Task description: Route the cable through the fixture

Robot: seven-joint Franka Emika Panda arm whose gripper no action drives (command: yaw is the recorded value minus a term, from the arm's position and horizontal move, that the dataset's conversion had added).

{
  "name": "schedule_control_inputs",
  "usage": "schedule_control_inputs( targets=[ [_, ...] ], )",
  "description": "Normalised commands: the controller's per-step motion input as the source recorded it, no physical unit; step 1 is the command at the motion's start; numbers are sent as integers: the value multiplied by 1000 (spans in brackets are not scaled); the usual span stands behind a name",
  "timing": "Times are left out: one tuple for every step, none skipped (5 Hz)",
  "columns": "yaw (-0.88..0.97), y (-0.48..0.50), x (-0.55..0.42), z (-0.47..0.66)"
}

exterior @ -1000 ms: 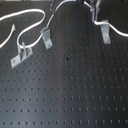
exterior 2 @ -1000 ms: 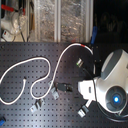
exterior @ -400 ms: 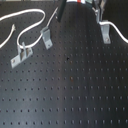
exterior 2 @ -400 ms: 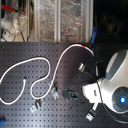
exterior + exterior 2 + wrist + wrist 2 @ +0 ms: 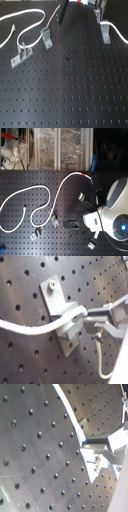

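First wrist view, cable (image 5: 35, 329) lying crosswise in fixture (image 5: 62, 313) upright, end effector (image 5: 95, 321) pinching the cable.

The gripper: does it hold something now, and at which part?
Yes. The gripper holds the cable, pinching a stretch right beside the fixture.

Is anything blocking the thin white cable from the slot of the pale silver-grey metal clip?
Nothing visible blocks it. In the first wrist view the thin white cable already runs into the U-shaped upright of the pale silver-grey metal clip, with the gripper right beside the slot.
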Motion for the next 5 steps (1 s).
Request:
schedule_control_inputs(
  targets=[
    [0,-6,-23,9],
    [-223,-62,-141,1],
    [0,26,-225,1],
    [174,101,-220,2],
    [0,-4,-12,0]
  ],
)
